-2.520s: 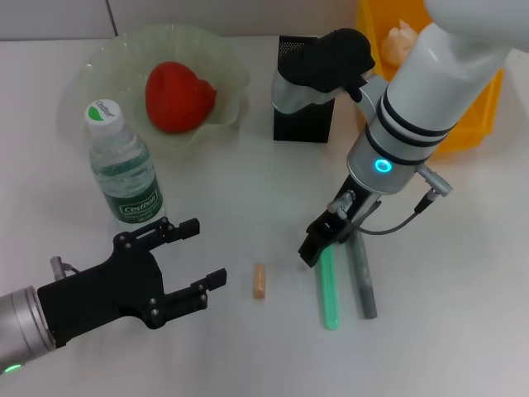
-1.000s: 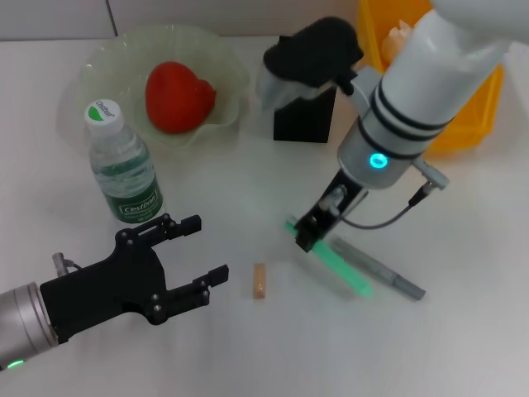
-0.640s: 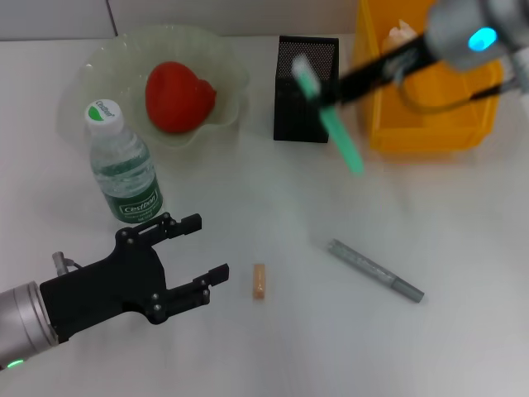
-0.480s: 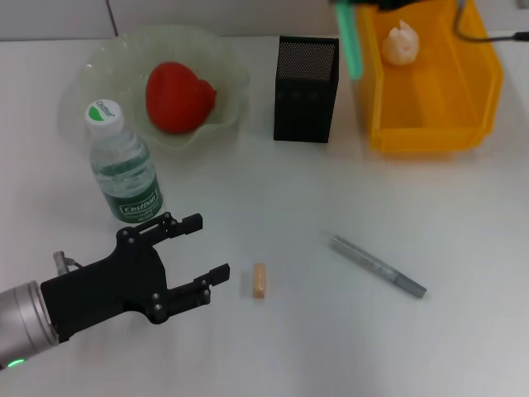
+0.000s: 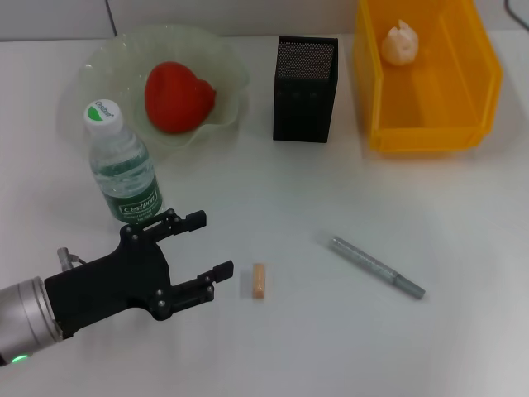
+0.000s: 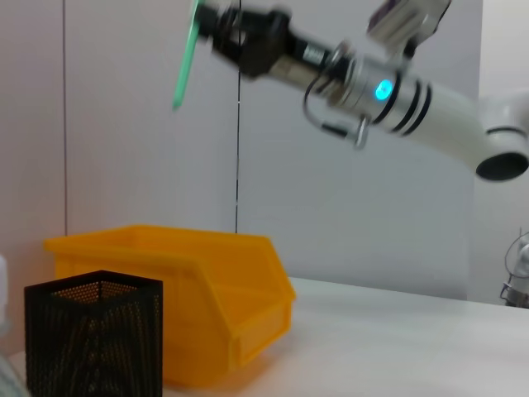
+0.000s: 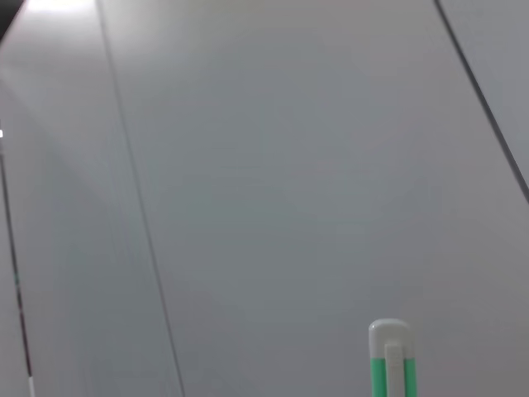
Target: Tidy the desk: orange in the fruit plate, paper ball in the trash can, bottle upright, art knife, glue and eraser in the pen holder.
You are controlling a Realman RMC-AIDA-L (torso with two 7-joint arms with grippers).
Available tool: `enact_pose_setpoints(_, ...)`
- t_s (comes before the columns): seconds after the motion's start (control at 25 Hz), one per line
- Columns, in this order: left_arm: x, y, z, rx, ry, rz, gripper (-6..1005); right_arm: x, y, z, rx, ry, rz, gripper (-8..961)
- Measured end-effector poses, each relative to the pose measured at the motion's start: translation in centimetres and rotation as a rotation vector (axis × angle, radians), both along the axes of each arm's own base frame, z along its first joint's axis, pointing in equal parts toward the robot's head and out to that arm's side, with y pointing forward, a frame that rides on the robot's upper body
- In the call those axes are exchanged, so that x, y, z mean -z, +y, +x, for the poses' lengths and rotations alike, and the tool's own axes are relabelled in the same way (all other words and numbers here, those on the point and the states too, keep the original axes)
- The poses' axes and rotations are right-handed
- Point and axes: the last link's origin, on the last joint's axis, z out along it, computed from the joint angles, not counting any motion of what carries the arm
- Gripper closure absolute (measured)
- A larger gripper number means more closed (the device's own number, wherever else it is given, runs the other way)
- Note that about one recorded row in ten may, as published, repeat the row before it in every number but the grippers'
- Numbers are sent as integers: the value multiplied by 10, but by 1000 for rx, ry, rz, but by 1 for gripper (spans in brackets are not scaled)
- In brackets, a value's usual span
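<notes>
My left gripper point(image 5: 212, 244) is open and empty, low over the table's front left, beside a small tan eraser point(image 5: 259, 281). The right arm is out of the head view. The left wrist view shows my right gripper point(image 6: 216, 25) raised high, shut on a green stick point(image 6: 188, 54) above the black mesh pen holder point(image 5: 304, 76). The stick's white-capped end shows in the right wrist view point(image 7: 390, 361). A grey pen-like tool point(image 5: 376, 267) lies on the table. The bottle point(image 5: 122, 165) stands upright. A red fruit point(image 5: 178, 95) sits in the green plate point(image 5: 99, 70). A paper ball point(image 5: 401, 41) lies in the yellow bin point(image 5: 426, 124).
The pen holder point(image 6: 91, 335) and yellow bin point(image 6: 198, 322) also show in the left wrist view, against a grey wall. The bottle stands close behind my left gripper. White tabletop lies between the eraser and the grey tool.
The right arm lifted the green stick off the table and carried it up and back, out of the head view. The grey tool was nudged askew. The left gripper barely moved.
</notes>
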Motion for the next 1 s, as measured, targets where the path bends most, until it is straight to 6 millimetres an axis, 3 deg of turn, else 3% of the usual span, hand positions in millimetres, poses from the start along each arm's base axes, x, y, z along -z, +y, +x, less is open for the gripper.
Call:
enact_pose_setpoints(0.4, 1, -1, 1, 4, -2, -7, 360, 74, 15, -18, 45, -231, -239, 708)
enact_pose_setpoints(0.6, 1, -2, 0, 4, -2, -6, 363, 85, 16, -19, 62, -279, -270, 699)
enact_pose_setpoints(1.0, 1, -4, 0, 6, -6, -9, 370, 88, 20, -14, 84, -348, -241, 680)
